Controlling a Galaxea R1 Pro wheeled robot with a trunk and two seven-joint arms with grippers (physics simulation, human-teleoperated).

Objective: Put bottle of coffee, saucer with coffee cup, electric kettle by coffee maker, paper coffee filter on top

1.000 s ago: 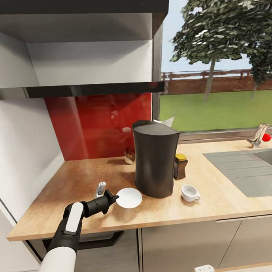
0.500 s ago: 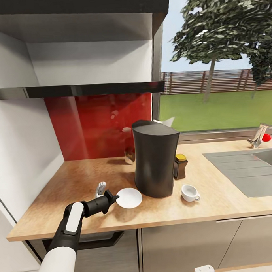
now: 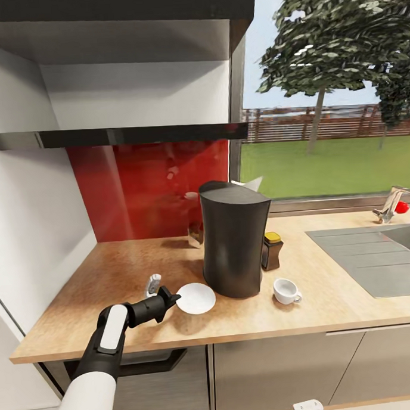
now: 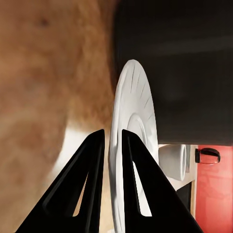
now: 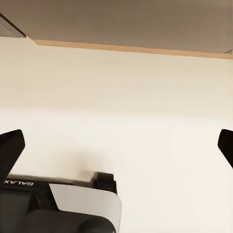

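One word can be read: "GALAX", printed upside down on dark robot hardware [image 5: 29,194] in the right wrist view, where the rest of the lettering is cut off by the picture's edge. The right gripper [image 5: 116,141] is seen there spread wide, its two dark fingertips [image 5: 10,148] at opposite edges, with nothing between them and a pale cream surface beyond.

The countertop [image 3: 130,268] is a light wood-grain slab over dark grey cabinets, with a grey inset sink [image 3: 374,254] toward its right end, a glossy red backsplash [image 3: 144,184] behind and a window onto grass and trees beside that. The kitchen shelf [image 3: 118,136] is seen edge-on above the backsplash.

The saucer [image 3: 196,298] is gripped by its rim in the left gripper [image 3: 171,300] near the worktop's front edge, just beside the coffee maker [image 3: 233,242]; whether it touches the wood cannot be told. In the left wrist view the black fingers [image 4: 90,184] are slightly apart around the rim of the thin white disc [image 4: 131,141]. The coffee cup [image 3: 287,291] stands on the worktop at the coffee maker's other side, with the bottle of coffee [image 3: 271,250] behind it. The paper coffee filter [image 3: 250,184] is half hidden behind the coffee maker's top, as is a glassy object [image 3: 195,232] at the backsplash, too obscured to identify.
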